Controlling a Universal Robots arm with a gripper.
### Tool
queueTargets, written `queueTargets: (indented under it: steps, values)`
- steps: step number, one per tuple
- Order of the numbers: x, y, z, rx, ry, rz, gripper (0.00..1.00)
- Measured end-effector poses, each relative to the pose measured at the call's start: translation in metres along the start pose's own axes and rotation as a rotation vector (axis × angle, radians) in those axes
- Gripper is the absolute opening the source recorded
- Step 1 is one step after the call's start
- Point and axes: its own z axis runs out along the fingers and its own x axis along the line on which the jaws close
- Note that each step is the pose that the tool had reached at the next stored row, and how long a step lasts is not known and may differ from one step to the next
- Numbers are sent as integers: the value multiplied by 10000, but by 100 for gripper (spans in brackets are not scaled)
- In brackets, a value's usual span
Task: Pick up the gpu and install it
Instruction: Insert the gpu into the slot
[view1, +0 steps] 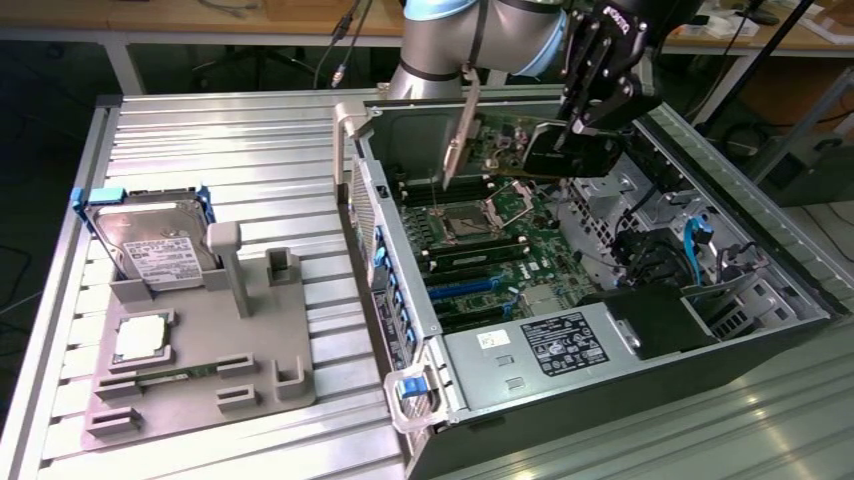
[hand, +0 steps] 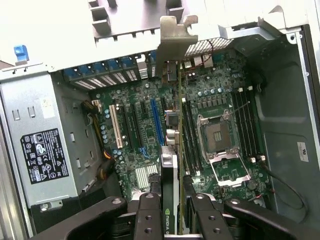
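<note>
The claw (hand: 173, 214) is clamped on the gpu (hand: 169, 172), holding it on edge above the motherboard (hand: 212, 97)

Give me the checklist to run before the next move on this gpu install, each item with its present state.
1. gpu gripped in the hand: ok, the card sits between the fingers.
2. Case open, motherboard exposed: ok.
3. Bracket end toward the case's rear slot openings: ok.
4. Card edge lined up over its slot: cannot tell.
5. gpu seated: not ok, it hangs above the motherboard.
6. Hard drive out of the way: ok, it stands on the grey holder outside the case.
</note>
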Motion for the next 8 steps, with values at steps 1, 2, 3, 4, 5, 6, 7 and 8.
queueTargets:
  steps: [1,2,3,4,5,6,7,8]
  values:
    - [0,-4,0,-1,3,-64,27]
    - [-1,-6,0,-2,6,-128,27]
    - [-3,-7,0,-4,9,-179,27]
    - [-7,-7,0,-4,11,-229,27]
    - [-10,-7,-1,-5,13,-264,27]
    - [-11,-7,-1,-6,15,-293,27]
    - [-11,-7,0,-6,15,-318,27]
    - [-11,-7,0,-7,15,-344,27]
